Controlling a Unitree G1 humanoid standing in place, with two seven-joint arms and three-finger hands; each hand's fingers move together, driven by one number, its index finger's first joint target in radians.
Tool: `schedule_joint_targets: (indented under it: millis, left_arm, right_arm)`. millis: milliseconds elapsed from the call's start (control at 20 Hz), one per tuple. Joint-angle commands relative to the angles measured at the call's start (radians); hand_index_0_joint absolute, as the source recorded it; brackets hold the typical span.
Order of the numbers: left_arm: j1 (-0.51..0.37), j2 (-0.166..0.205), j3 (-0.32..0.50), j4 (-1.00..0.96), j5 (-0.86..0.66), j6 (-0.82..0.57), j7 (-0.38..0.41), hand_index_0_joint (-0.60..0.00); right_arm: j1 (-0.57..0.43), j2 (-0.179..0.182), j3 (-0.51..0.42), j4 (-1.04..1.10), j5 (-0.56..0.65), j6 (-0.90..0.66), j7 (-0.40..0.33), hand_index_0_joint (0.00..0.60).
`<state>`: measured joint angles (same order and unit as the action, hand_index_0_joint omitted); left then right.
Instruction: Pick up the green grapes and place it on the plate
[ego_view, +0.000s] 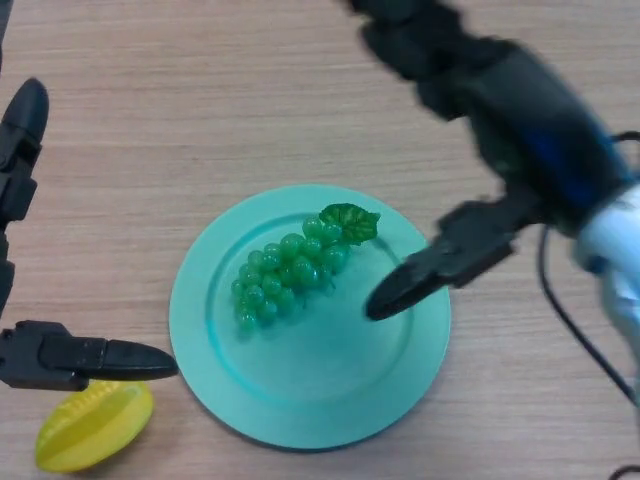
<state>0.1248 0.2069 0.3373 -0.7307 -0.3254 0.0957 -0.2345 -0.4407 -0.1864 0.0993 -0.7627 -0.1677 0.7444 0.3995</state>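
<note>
The grapes (290, 272) lie on the plate (330, 390). The right hand (470, 245) is above the plate's right side, fingers straight, holding nothing. The left hand (50, 358) is open too, by a yellow fruit (90, 428) on the counter (200, 120).

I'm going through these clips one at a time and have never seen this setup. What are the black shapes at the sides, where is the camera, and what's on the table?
The camera sits on a humanoid robot's head, looking down at a wooden table. The black shapes are its two hands. The left robot hand comes in from the left edge, fingers straight, holding nothing. The right robot hand reaches in from the right, open, its fingertips over the rim of a teal plate. A bunch of green grapes with a leaf already lies on the plate, apart from both hands. A yellow fruit lies on the table beside the plate, under the left hand's fingers.
</note>
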Motion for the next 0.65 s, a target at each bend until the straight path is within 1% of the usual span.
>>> schedule_joint_targets:
  millis: [50,100,150,200,250,350,450,550,650]
  left_arm:
    - [-0.024,0.035,0.043,-0.048,-0.037,-0.066,0.014,0.000]
    - [-0.026,0.036,0.039,-0.054,-0.034,-0.057,0.016,0.000]
    - [-0.033,0.042,0.031,-0.069,-0.031,-0.032,0.017,0.000]
    - [-0.037,0.044,0.031,-0.075,-0.032,-0.024,0.016,0.000]
    - [-0.046,0.046,0.027,-0.075,-0.031,-0.014,0.015,0.000]
    - [-0.062,0.056,0.026,-0.063,-0.027,-0.007,0.013,0.000]
    - [-0.072,0.066,0.031,-0.068,-0.040,0.022,0.011,0.000]
    - [-0.079,0.072,0.031,-0.074,-0.039,0.040,0.009,0.000]
    - [-0.077,0.068,0.023,-0.087,-0.027,0.047,0.008,0.000]
  right_arm:
    - [0.048,-0.030,-0.123,-0.079,0.125,-0.116,-0.050,0.000]
    - [0.079,-0.042,-0.145,-0.092,0.156,-0.133,-0.068,0.000]
    - [0.133,-0.066,-0.185,-0.117,0.223,-0.162,-0.101,0.000]
    - [0.158,-0.078,-0.197,-0.123,0.247,-0.182,-0.116,0.000]
    - [0.214,-0.099,-0.223,-0.134,0.287,-0.231,-0.132,0.000]
    - [0.275,-0.116,-0.258,-0.142,0.314,-0.288,-0.140,0.000]
    - [0.314,-0.119,-0.282,-0.147,0.329,-0.313,-0.153,0.000]
    - [0.323,-0.118,-0.303,-0.159,0.355,-0.307,-0.171,0.000]
    - [0.328,-0.121,-0.312,-0.165,0.375,-0.303,-0.191,0.000]
